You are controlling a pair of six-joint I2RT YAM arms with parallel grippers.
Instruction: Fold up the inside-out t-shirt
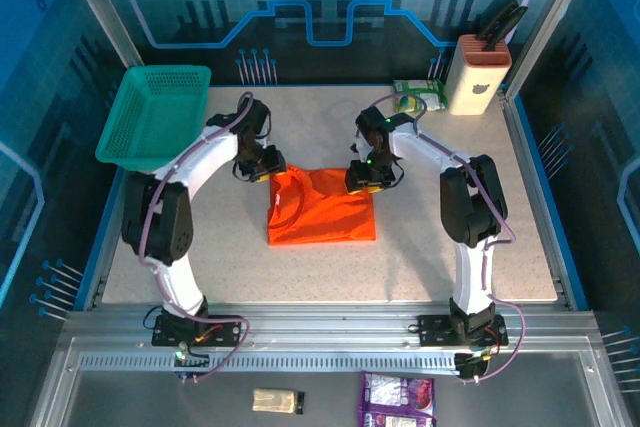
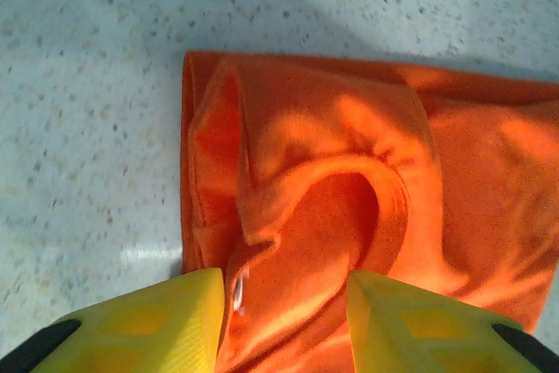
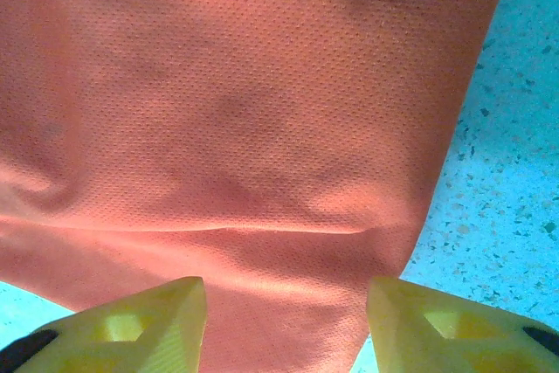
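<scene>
From above, the inside-out t-shirt is lying folded into a rough square in the middle of the table, with bare surface running round all its edges. The teal basket is sitting well beyond the shirt's far-left corner. Both arms are arching inward and pointing down. The left gripper is hanging at the shirt's far-left corner, and the right gripper at its far-right edge.

At the left wrist, the yellow fingers are standing apart with rumpled cloth lying loose between them. The shirt's folded edge is running straight, with open table beside it.

At the right wrist, the fingers are standing apart over flat cloth, gripping nothing. The shirt's edge is slanting down, with bare table alongside.
</scene>
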